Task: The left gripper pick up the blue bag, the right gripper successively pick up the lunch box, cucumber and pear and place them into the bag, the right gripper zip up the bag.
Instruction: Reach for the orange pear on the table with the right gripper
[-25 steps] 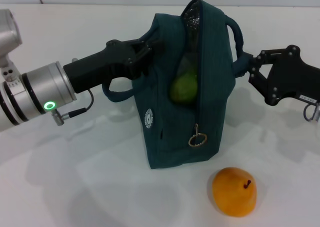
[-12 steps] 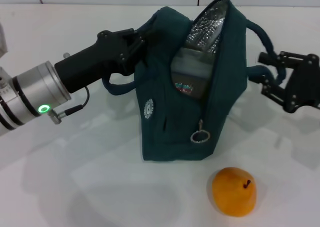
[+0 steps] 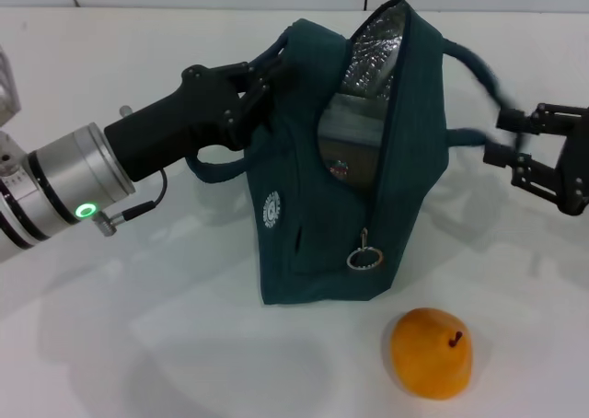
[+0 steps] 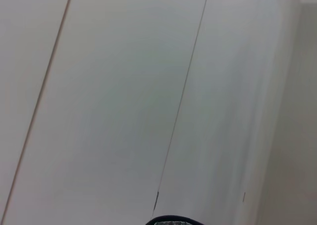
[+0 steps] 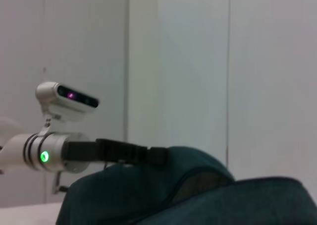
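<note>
Since a second ago the blue bag (image 3: 354,160) has opened wider, baring its foil lining, and the green shape seen in its slit has given way to the lunch box (image 3: 348,142), whose red sticker shows through the opening. The right pincer (image 3: 509,137) has drawn back toward the picture's edge, its fingers parted and empty, with the blurred bag handle just beside it. The left pincer (image 3: 267,77) stays clamped on the bag's upper left side, holding it upright on the white surface (image 3: 138,326). The cucumber cannot be made out. The pear (image 3: 431,352) lies unmoved in front of the bag.
</note>
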